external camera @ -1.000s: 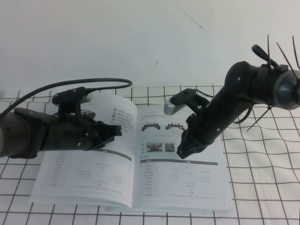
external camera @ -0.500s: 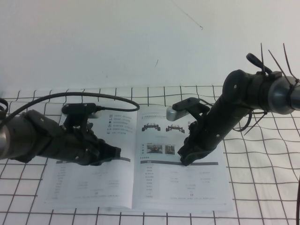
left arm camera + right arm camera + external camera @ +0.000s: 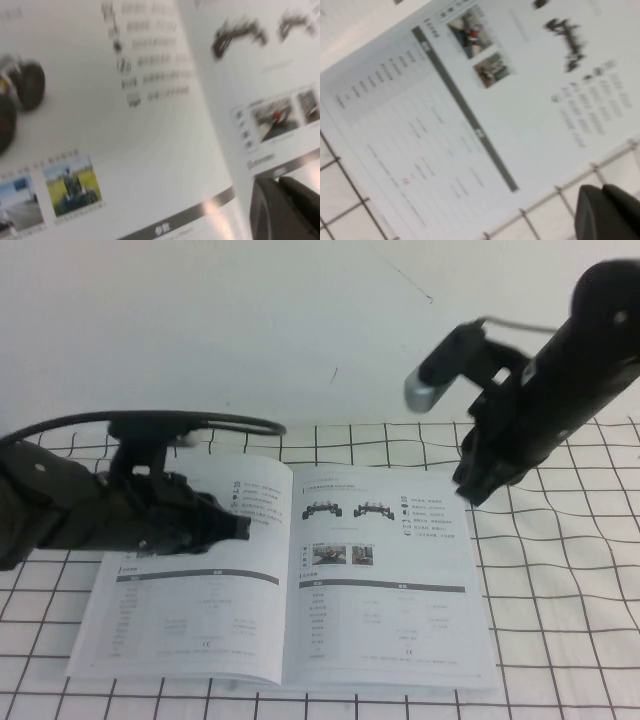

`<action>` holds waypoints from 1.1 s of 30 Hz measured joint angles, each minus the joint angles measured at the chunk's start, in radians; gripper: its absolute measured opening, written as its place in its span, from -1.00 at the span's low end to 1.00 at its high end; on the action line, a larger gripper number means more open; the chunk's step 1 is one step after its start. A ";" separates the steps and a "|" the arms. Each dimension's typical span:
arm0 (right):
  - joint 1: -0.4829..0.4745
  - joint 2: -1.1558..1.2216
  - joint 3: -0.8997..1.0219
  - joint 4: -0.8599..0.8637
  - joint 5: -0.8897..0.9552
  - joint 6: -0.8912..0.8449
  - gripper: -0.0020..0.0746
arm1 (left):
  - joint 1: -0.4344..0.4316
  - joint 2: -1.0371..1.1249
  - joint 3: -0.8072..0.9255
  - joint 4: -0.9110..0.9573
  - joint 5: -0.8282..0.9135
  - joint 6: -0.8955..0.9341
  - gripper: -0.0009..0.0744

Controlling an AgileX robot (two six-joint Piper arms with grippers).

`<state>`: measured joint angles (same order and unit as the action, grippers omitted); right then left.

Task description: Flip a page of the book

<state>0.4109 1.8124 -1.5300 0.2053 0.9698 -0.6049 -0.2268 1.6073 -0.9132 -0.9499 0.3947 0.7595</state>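
Book [image 3: 285, 580] lies open flat on your gridded tabletop [image 3: 560, 580]. Left gripper [image 3: 232, 527] is rising over the left page [image 3: 190, 590], jaws apparently closed on nothing. Right gripper [image 3: 470, 485] hangs raised beyond the right edge, jaws closed, empty. No page is lifted; next you'd withdraw the arms.

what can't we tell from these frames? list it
- Printed text: blurred in the wrist views, too small from above.
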 joint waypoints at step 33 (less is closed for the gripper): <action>0.000 -1.473 1.042 -0.191 -0.307 0.314 -0.95 | -0.002 -1.251 0.477 0.147 -0.004 -0.036 -0.98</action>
<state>0.4109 0.3397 -0.4875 0.0142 0.6625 -0.2905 -0.2288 0.3567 -0.4365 -0.8027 0.3906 0.7240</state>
